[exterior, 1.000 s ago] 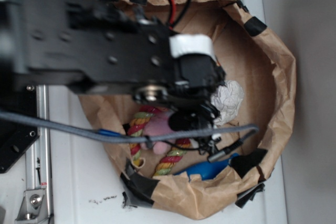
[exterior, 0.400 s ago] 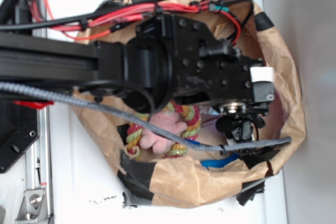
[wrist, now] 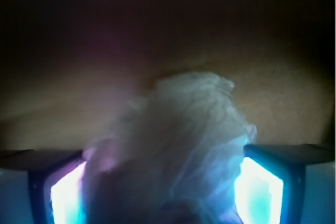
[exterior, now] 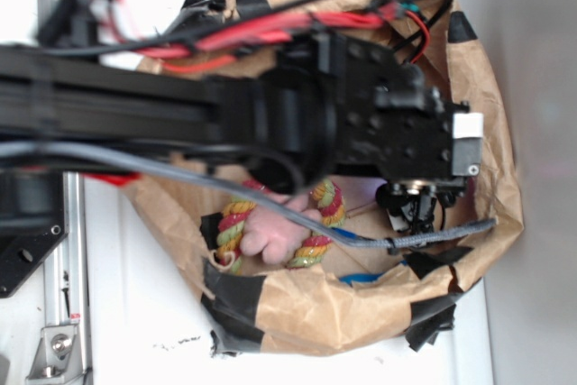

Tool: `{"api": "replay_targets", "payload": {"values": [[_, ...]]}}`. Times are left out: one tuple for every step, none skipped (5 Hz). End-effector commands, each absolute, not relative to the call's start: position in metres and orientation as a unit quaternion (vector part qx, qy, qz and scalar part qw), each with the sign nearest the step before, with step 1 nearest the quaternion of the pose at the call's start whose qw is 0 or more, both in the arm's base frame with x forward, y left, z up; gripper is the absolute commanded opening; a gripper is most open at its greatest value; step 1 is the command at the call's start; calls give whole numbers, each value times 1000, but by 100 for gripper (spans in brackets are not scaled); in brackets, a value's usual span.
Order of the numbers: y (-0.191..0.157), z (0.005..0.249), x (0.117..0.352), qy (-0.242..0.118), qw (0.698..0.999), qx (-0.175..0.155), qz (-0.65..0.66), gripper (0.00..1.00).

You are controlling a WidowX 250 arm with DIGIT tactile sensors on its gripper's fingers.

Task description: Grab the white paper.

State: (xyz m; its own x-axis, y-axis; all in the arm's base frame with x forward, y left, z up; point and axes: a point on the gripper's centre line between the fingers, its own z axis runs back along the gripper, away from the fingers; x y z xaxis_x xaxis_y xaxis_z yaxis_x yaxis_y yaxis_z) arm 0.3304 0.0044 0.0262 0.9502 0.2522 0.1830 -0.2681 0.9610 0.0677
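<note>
Since earlier frames my arm moved right, deeper over brown paper bag [exterior: 361, 313], now hiding paper from exterior view. Wrist view: white paper [wrist: 178, 145] sits between claw [wrist: 167, 190] fingers [wrist: 262, 182], filling gap, blurred. Fingers flank wad both sides; cannot tell if squeezing yet. Pink plush toy [exterior: 270, 232] with rope lies left in bag.

No readable text, label, brand, number or sign anywhere in either view. Small white tag [exterior: 466, 125] on the black arm [exterior: 270, 114]: blank from the exterior view. Brown paper bag [exterior: 361, 308] and its black tape patches: unprinted. Wrist view too dark and blurred for any lettering.
</note>
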Motion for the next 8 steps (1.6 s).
{"api": "replay_targets", "payload": {"values": [[4, 46, 328, -118, 986, 32, 113, 0], [2, 93, 311, -107, 993, -7, 54, 0], [0, 143, 296, -93, 995, -41, 13, 0], [1, 183, 285, -60, 997, -37, -10, 0], [2, 208, 274, -66, 998, -19, -16, 0], [-1, 214, 270, -72, 997, -12, -17, 0], [2, 208, 270, -65, 998, -9, -12, 0], [5, 206, 272, -65, 998, -9, -6, 0]]}}
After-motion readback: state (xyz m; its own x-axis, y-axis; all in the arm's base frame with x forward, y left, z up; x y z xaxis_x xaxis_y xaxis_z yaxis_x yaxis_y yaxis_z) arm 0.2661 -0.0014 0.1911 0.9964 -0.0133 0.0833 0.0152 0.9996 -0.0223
